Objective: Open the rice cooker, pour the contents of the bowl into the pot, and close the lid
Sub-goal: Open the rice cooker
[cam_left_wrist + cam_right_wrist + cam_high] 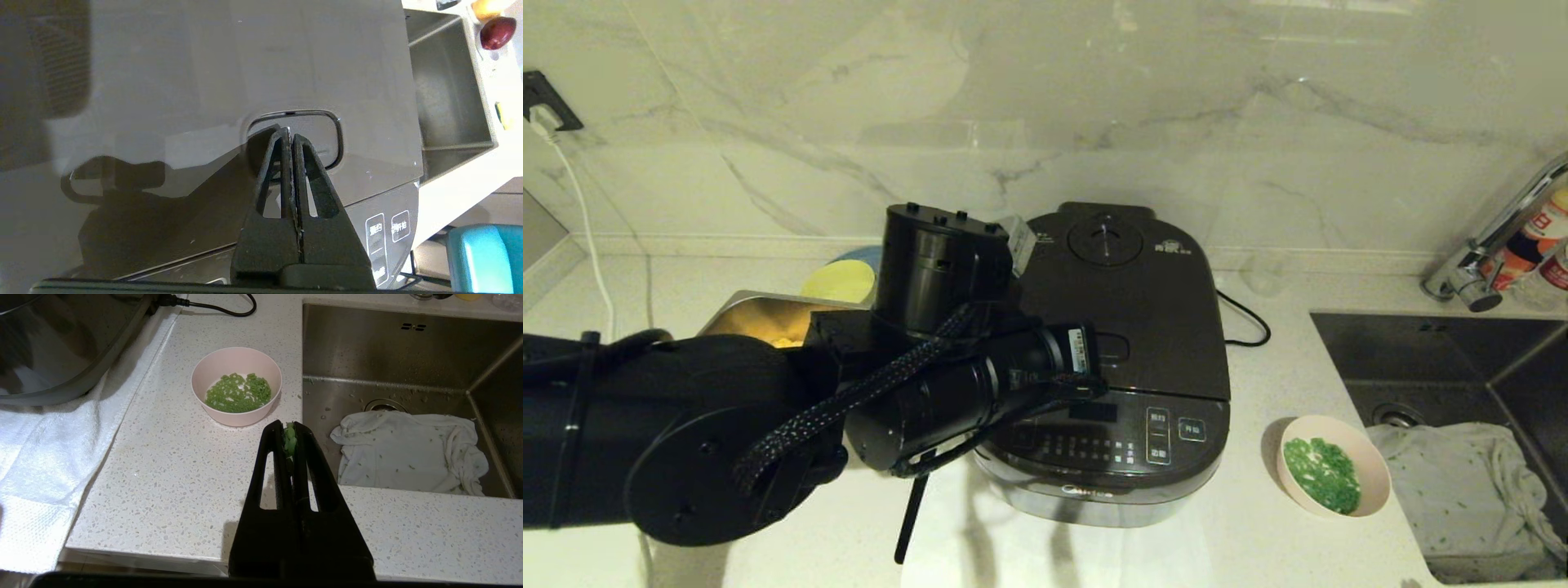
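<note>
A crumpled white cloth lies in the steel sink; a chrome tap stands behind, a white towel covers the speckled counter

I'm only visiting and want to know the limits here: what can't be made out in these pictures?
- Cream inner pot: hidden in every view under the shut dark lid of the grey-black rice cooker.
- Steel tray, head view: mostly behind the left arm.
- Left gripper, left wrist view: contact with the oval latch button is unclear.
- Sink: cut off by the edge.
</note>
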Controlling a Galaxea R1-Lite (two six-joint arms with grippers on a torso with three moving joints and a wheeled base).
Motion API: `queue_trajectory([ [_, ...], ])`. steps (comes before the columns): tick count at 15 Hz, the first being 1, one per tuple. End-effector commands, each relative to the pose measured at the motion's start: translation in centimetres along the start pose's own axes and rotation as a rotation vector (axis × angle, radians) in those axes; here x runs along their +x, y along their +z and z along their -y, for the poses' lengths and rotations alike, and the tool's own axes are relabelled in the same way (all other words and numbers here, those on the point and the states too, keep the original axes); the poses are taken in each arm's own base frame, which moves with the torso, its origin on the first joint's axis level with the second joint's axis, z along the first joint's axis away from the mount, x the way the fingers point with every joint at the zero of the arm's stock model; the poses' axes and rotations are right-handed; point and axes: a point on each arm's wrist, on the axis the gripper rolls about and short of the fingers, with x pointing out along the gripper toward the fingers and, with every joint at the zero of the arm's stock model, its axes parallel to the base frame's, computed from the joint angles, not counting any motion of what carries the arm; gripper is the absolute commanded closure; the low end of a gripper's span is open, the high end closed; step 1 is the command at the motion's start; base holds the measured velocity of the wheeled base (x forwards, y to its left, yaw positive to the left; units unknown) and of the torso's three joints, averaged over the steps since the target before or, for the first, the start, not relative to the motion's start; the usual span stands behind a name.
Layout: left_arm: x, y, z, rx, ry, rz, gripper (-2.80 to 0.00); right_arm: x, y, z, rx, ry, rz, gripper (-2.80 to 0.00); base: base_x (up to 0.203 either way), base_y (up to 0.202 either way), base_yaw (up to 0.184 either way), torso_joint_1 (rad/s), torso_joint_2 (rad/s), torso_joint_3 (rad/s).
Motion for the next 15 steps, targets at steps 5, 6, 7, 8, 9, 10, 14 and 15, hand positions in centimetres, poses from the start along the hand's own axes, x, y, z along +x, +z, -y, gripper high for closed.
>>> queue_trajectory([
  [5,-3.9,3.6,1.0,-0.035,-0.067,0.131,0.00,0.0,0.0,0.0,0.000,0.000,0.000,0.00,0.000,0.000,0.000,0.000,0.00,0.000],
  [6,-5.3,4.8,1.3,-0.042,-0.088,0.173,0.00,0.0,0.0,0.0,0.000,0.001,0.000,0.00,0.000,0.000,0.000,0.000,0.00,0.000],
  [7,-6.9,5.9,1.6,-0.047,-0.107,0.209,0.00,0.0,0.0,0.0,0.000,0.001,0.000,0.00,0.000,0.000,0.000,0.000,0.00,0.000],
  [8,-8.7,7.1,1.9,-0.051,-0.125,0.246,0.00,0.0,0.0,0.0,0.000,0.000,0.000,0.00,0.000,0.000,0.000,0.000,0.00,0.000],
  [9,-10.5,8.1,2.0,-0.055,-0.141,0.278,0.00,0.0,0.0,0.0,0.000,0.001,0.000,0.00,0.000,0.000,0.000,0.000,0.00,0.000],
  [10,-12.2,8.9,2.1,-0.057,-0.158,0.311,0.00,0.0,0.0,0.0,0.000,0.000,0.000,0.00,0.000,0.000,0.000,0.000,0.00,0.000],
  [14,-17.6,11.8,2.6,-0.004,-0.213,0.472,0.00,0.0,0.0,0.0,0.000,0.001,0.000,0.00,0.000,0.000,0.000,0.000,0.00,0.000],
  [15,-18.8,12.3,2.6,0.002,-0.219,0.505,0.00,0.0,0.0,0.0,0.000,0.000,0.000,0.00,0.000,0.000,0.000,0.000,0.00,0.000],
])
